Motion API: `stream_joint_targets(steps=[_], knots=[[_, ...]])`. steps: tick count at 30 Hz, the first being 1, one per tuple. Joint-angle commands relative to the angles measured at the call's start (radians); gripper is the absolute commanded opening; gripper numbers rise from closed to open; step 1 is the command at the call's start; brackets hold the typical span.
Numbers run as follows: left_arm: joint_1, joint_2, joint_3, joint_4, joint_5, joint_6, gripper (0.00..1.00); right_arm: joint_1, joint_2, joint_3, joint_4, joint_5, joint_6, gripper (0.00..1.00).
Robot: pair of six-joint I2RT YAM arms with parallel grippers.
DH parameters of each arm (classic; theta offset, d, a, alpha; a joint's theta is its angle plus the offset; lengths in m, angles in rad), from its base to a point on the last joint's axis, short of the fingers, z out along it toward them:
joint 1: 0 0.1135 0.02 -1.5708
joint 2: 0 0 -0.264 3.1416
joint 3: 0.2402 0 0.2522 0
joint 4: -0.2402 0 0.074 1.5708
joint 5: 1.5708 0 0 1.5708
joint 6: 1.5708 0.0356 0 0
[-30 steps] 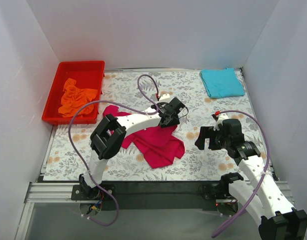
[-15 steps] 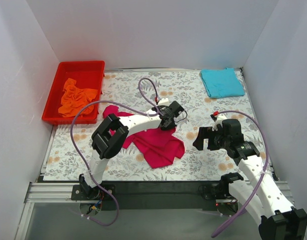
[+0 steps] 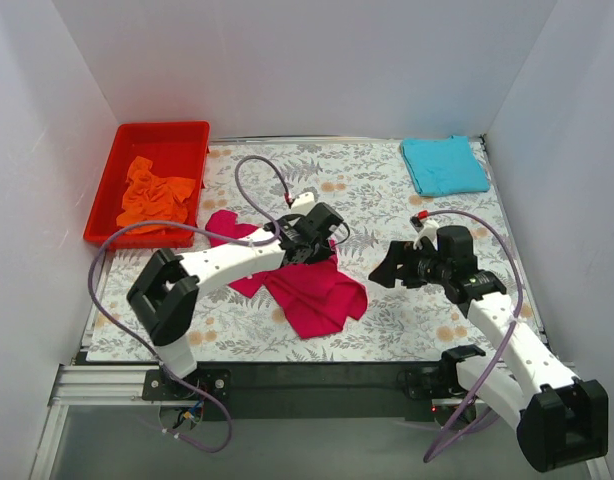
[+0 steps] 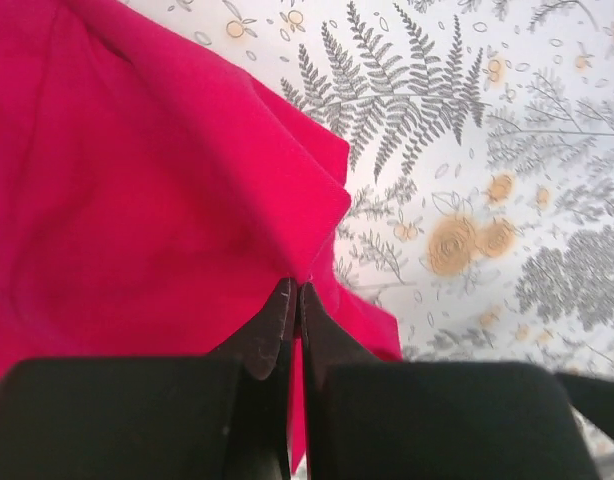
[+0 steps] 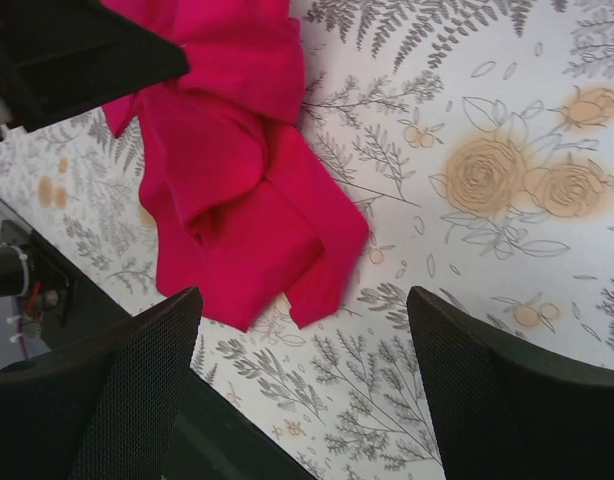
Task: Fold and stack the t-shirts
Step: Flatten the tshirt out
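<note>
Centrally, left tool pinching crimson shirt edge, right tool spread.

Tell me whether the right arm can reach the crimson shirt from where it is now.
Probably yes. The right gripper faces the crimson shirt, jaws open, with only patterned table between them. The left gripper, shut on a fold of it, sits off to the side.
</note>
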Motion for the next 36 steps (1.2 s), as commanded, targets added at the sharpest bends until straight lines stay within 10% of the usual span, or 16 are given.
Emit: stream_joint_targets(steps=[1,10,33,36], knots=[[-0.004,-0.140,-0.086,0.010,0.008,0.008,0.00,0.022,0.064,0.025,0.174,-0.092,0.098,0.75],[-0.004,-0.367,-0.400,0.149,0.070,-0.076,0.00,0.209,0.269,0.031,0.398,-0.034,0.268,0.73],[-0.004,-0.376,-0.511,0.309,0.080,-0.087,0.00,0.385,0.703,0.270,0.515,0.066,0.265,0.64],[-0.004,-0.373,-0.513,0.309,0.082,-0.087,0.00,0.387,0.728,0.277,0.513,0.072,0.251,0.47]])
